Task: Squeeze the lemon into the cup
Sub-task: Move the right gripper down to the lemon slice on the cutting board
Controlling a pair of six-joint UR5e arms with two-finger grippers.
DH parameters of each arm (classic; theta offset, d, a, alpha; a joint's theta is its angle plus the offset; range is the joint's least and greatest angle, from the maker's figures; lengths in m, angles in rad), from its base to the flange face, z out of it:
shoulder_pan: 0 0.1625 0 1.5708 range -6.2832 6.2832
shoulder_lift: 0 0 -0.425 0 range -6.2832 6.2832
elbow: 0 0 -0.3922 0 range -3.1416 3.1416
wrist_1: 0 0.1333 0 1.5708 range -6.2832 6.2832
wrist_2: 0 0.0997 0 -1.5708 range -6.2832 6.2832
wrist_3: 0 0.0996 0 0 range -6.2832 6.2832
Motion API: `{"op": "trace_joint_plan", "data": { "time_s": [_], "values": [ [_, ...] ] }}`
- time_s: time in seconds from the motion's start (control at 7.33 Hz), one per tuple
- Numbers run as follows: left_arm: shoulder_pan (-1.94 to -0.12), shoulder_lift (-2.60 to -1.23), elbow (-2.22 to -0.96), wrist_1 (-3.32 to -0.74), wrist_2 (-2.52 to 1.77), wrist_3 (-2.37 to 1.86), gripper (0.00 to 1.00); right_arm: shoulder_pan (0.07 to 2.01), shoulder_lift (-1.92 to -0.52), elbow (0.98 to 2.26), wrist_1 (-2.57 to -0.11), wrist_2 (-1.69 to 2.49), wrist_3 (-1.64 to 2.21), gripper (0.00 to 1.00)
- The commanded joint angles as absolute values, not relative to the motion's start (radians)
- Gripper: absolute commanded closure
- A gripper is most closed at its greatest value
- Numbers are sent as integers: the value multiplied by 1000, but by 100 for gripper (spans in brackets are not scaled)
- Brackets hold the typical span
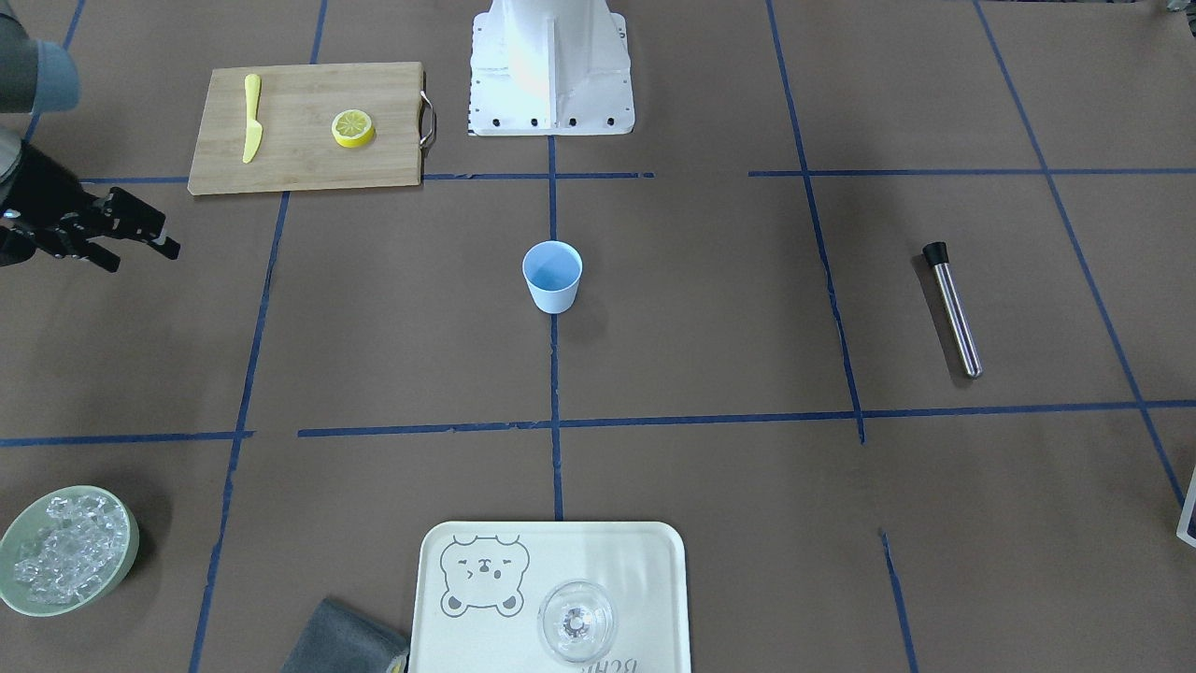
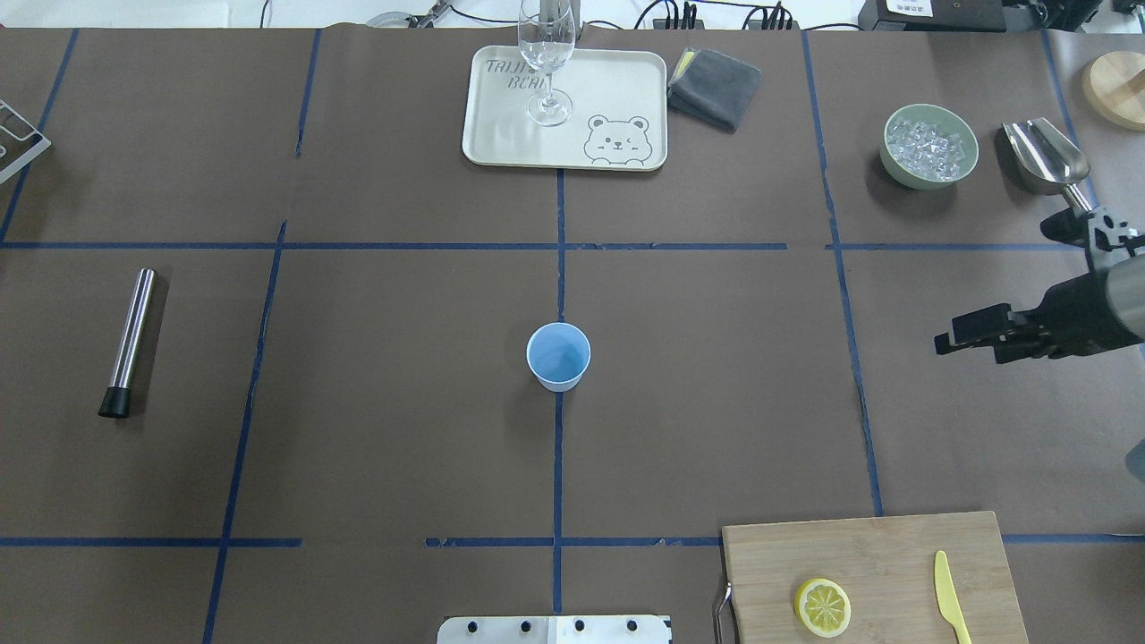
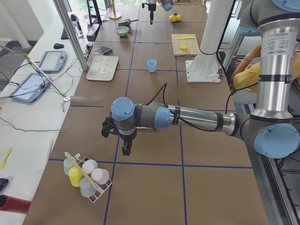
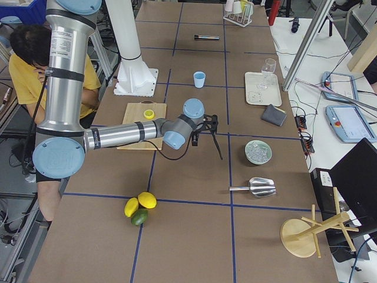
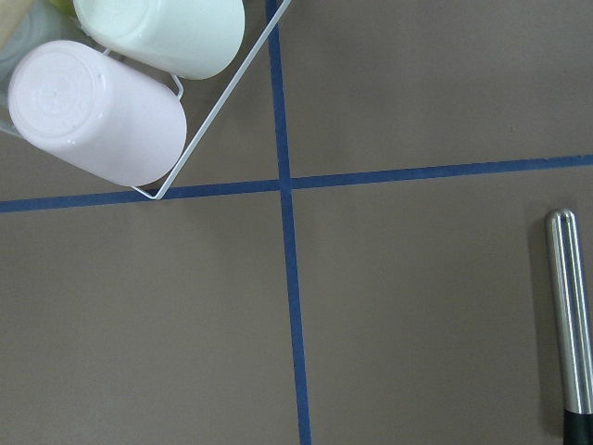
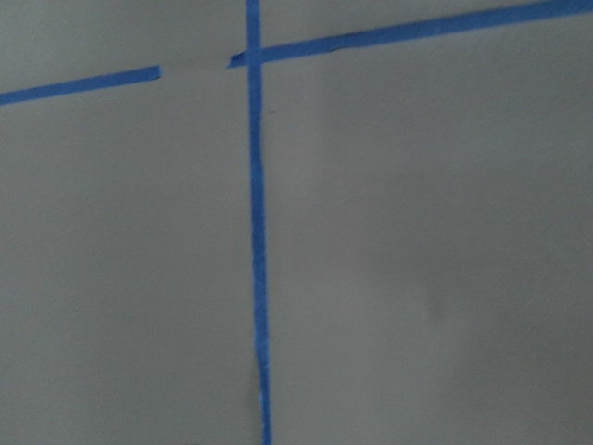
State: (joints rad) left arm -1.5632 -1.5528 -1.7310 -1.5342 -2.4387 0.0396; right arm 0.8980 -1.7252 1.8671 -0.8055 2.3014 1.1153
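The lemon slice (image 1: 353, 128) lies on a wooden cutting board (image 1: 308, 150) near the robot's base on its right side; it also shows in the overhead view (image 2: 823, 607). More than one yellow round shows. The light-blue cup (image 1: 552, 276) stands upright at the table's middle, also in the overhead view (image 2: 558, 356). My right gripper (image 1: 145, 254) hovers open and empty beyond the board, well to the side of the cup; in the overhead view (image 2: 944, 335) it points towards the cup. My left gripper (image 3: 125, 149) hangs over the table's far left end; it is open.
A yellow knife (image 1: 251, 119) lies on the board. A steel rod (image 1: 953, 308) lies on the left side. A tray (image 2: 501, 134) bears a clear glass (image 2: 547, 63). A grey cloth (image 2: 714, 87), a bowl of ice (image 2: 928, 146) and a scoop (image 2: 1045, 156) are at the far edge.
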Motion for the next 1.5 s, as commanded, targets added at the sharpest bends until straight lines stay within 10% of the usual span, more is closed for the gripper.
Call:
{"op": "trace_joint_plan", "data": {
  "time_s": [0.0,1.36],
  "values": [
    [-1562,-1554,-1727,-1555,-2445,38,0,688,-1800,2023,-804,2168,1277,0],
    [-1562,-1551,-1724,-1589,-2512,37,0,17,-1841,2221,-1043,1526,1572,2]
  ]
}}
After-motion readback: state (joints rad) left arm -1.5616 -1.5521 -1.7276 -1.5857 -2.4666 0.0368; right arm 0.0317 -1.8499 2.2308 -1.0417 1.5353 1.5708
